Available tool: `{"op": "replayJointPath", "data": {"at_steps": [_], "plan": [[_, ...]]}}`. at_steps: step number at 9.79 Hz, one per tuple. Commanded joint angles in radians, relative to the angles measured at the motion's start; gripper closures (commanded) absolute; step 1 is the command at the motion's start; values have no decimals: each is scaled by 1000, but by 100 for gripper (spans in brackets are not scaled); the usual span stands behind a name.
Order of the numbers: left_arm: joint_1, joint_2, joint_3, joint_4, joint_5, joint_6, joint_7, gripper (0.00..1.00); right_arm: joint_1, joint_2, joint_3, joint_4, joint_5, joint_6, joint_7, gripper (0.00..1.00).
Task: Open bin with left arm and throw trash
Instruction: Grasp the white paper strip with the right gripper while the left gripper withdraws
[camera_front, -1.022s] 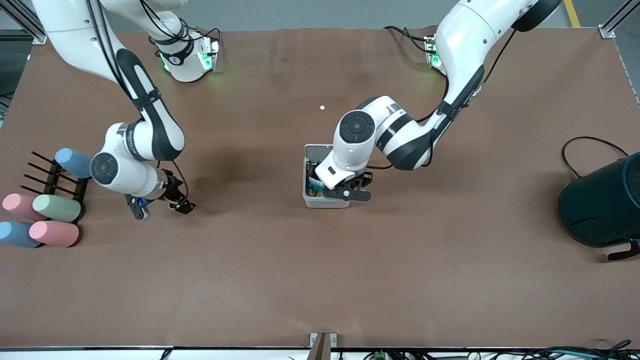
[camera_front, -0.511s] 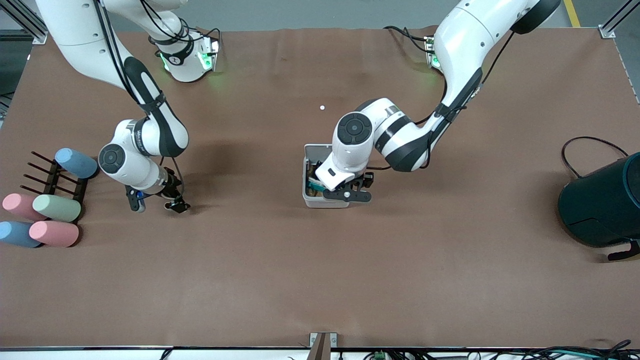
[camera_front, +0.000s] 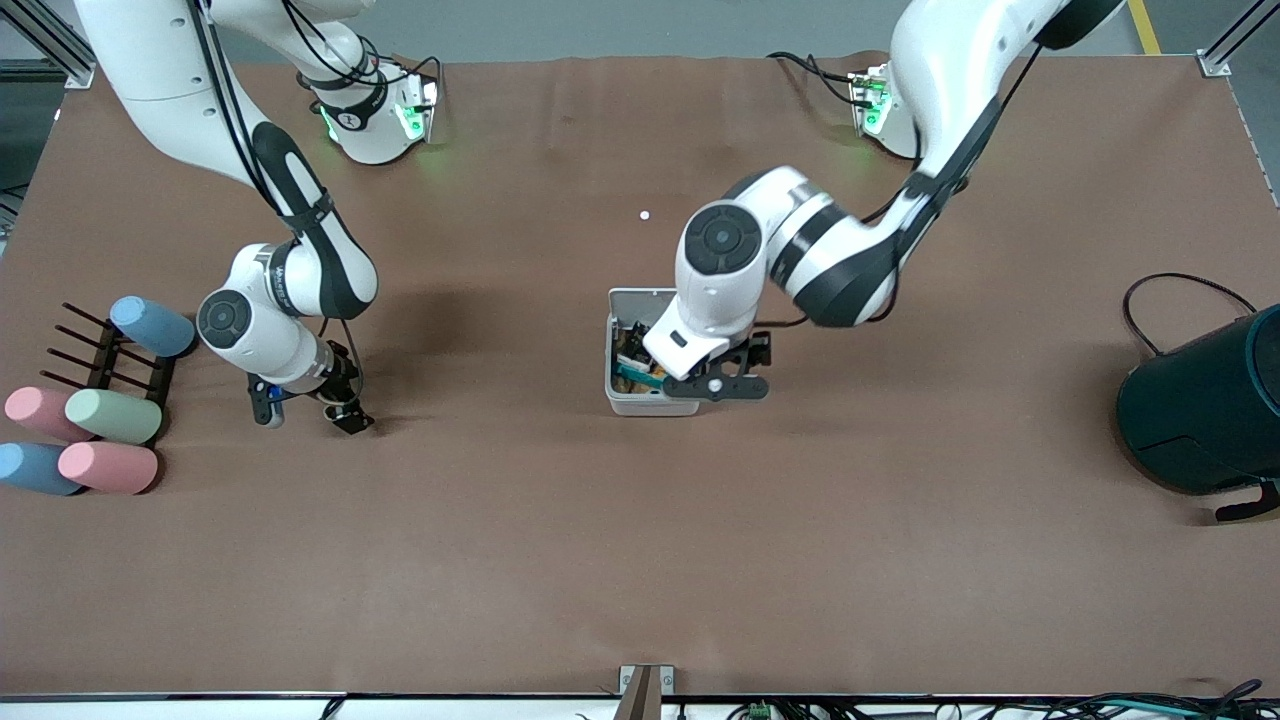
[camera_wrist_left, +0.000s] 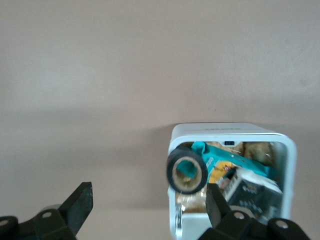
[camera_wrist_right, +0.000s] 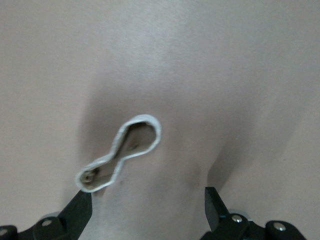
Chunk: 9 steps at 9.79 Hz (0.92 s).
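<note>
The small white-grey bin (camera_front: 648, 405) stands mid-table with its top open; its rim also shows in the left wrist view (camera_wrist_left: 225, 129). My left gripper (camera_front: 715, 387) hangs open over the bin's edge toward the left arm's end, and its jaws (camera_wrist_left: 147, 212) are wide apart. The black tape roll (camera_wrist_left: 186, 170) is free of the fingers, at the bin's rim. The black packet (camera_wrist_left: 250, 189) lies inside the bin with a teal wrapper (camera_wrist_left: 235, 159). My right gripper (camera_front: 305, 412) is open low over the table. The pale beige twisted rubber band (camera_wrist_right: 120, 152) lies just ahead of its fingers (camera_wrist_right: 80, 209).
Several pastel cylinders (camera_front: 110, 415) and a black rack (camera_front: 110, 360) sit at the right arm's end. The large dark teal round container (camera_front: 1205, 400) lies at the left arm's end. A small white speck (camera_front: 645, 215) lies farther from the camera than the bin.
My left arm's wrist has lifted and its gripper has shifted a little toward the left arm's end over the bin. My right gripper has shifted slightly toward the cylinders and turned.
</note>
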Motion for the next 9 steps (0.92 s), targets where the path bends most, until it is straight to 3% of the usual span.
{"op": "replayJointPath", "data": {"at_steps": [1,5,6,7,8,9], "plan": [[149,-130,-5,-3,-121,-73,3,0,31,-1,-11,29,-16,1,68,0],[373,-258,-9,-3,-169,-203,197,0,31,38,-73,34,-30,4,67,1],[368,-326,46,-12,-218,-233,284,0,29,41,-77,40,-30,6,68,1],[337,-386,182,-14,-265,-284,383,0,31,56,-79,49,-30,6,70,1],[329,-448,259,-43,-307,-323,501,0,34,61,-79,49,-30,4,70,28],[319,-526,336,-116,-324,-323,568,0,40,61,-79,50,-30,4,68,71]]}}
